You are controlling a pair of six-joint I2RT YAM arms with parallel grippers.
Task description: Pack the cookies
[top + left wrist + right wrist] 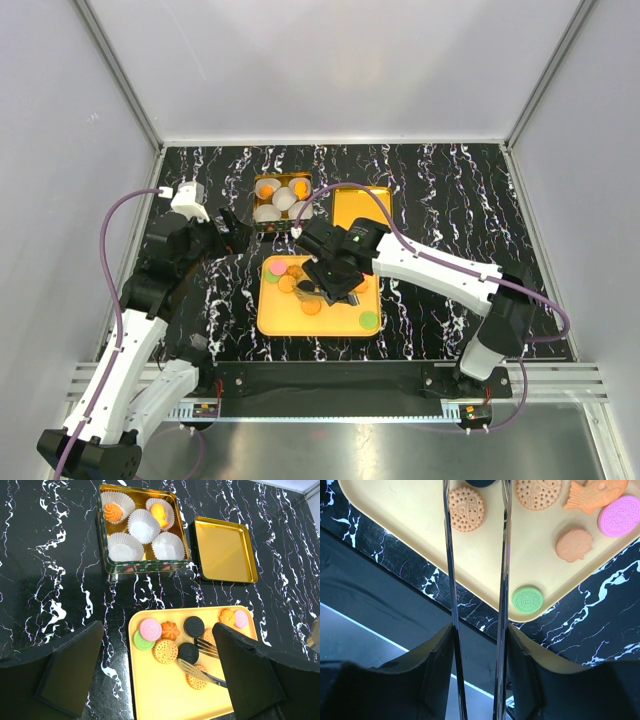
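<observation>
Your right pincer grasped the tongs, left pincer released; the cookies looked light, stiff, slick, best nipped across their rims.

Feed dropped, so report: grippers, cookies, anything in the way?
Left gripper open, empty. Right gripper shut on tongs, tips by a black cookie on the yellow tray. Two cookies in paper cups in the tin. Nothing in the way.

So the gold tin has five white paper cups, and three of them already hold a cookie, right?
Not quite. The gold square tin does hold five white crinkled paper cups, but only two are filled: one with an orange swirl cookie, one with a yellow-orange cookie. The other three are empty, as the left wrist view shows.
</observation>
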